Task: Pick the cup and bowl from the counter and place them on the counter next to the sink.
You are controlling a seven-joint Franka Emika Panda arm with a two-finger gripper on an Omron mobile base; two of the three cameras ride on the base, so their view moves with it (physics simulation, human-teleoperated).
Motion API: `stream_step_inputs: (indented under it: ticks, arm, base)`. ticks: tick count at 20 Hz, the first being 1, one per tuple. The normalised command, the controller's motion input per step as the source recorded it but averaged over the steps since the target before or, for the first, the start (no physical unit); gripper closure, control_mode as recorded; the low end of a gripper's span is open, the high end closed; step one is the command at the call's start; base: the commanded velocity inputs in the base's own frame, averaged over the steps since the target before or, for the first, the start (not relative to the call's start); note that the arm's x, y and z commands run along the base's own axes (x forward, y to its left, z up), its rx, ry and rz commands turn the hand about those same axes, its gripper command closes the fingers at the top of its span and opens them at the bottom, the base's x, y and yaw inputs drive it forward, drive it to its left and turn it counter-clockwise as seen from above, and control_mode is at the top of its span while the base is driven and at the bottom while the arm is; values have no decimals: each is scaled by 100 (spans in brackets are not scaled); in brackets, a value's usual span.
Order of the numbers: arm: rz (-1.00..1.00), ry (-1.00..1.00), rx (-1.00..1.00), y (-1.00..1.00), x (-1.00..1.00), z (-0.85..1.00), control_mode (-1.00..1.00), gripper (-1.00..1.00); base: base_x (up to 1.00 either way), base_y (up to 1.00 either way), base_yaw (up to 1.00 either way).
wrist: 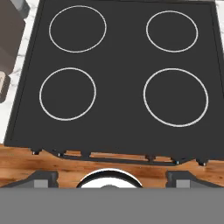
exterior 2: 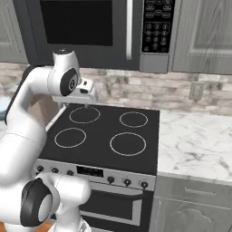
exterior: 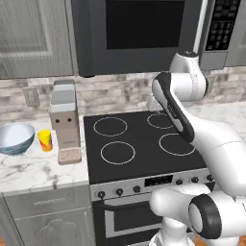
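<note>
Round light-blue bowl (exterior: 16,138) beside small yellow cup (exterior: 45,140); veined marble counter (exterior: 38,172)

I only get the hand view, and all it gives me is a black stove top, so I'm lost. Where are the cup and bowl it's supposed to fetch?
Observer: The cup stands upright on the counter, left of the stove.
Operator: And the bowl?
Observer: The bowl sits close beside the cup on its left, right way up and much wider than the cup.
Operator: Is anything between them and the stove?
Observer: Yes, a tall coffee machine stands on the counter between the cup and the stove's edge.
</note>
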Motion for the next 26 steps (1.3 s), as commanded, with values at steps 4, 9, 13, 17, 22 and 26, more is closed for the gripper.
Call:
stream_step_inputs:
  ticks: [4,9,13,17,22,26]
  arm:
    - [0,0,0,0,0,0,100,-100]
    - [0,0,0,0,0,0,100,-100]
    - [0,0,0,0,0,0,100,-100]
    - [0,0,0,0,0,0,100,-100]
    - [0,0,0,0,0,0,100,-100]
    - [0,0,0,0,0,0,100,-100]
  base:
    - [-77,0,0]
    - [-41,0,-2]
    - [0,3,-4]
    - [-8,30,0]
    - [-16,60,3]
    - [-23,81,5]
